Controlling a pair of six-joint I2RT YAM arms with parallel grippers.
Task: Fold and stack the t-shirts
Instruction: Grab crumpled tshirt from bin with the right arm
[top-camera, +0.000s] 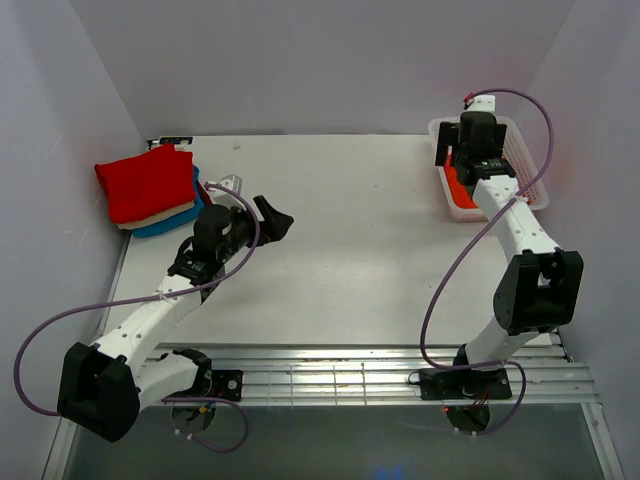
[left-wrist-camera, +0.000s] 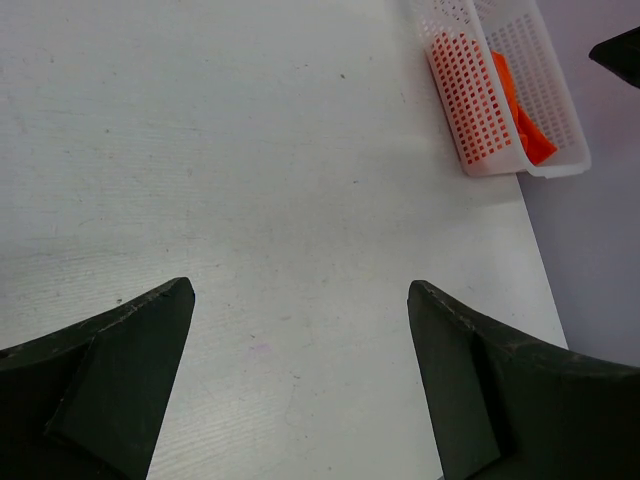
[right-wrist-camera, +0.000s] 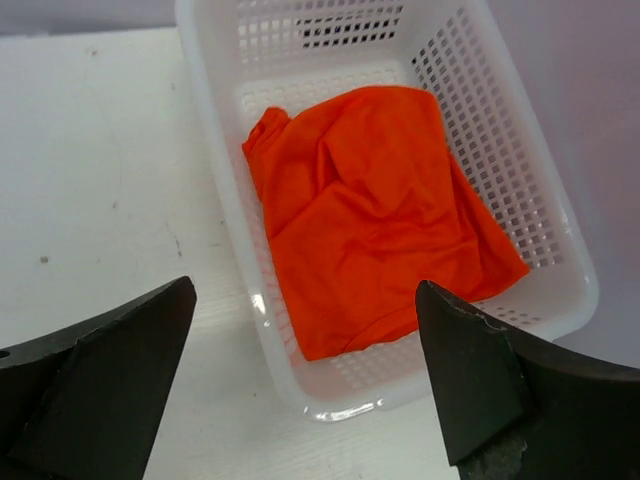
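Observation:
A crumpled bright orange t-shirt (right-wrist-camera: 370, 210) lies in the white mesh basket (right-wrist-camera: 220, 200) at the far right of the table; it also shows in the top view (top-camera: 457, 187) and the left wrist view (left-wrist-camera: 520, 110). My right gripper (right-wrist-camera: 305, 330) hangs open and empty above the basket's near end. A folded stack sits at the far left: red t-shirt (top-camera: 147, 181) on top, cream (top-camera: 150, 218) under it, teal-blue (top-camera: 170, 225) at the bottom. My left gripper (top-camera: 262, 208) is open and empty over bare table, just right of the stack.
The basket (top-camera: 525, 170) stands against the right wall in the far right corner. Walls close in the table on the left, back and right. A slatted metal strip (top-camera: 330, 375) runs along the near edge by the arm bases.

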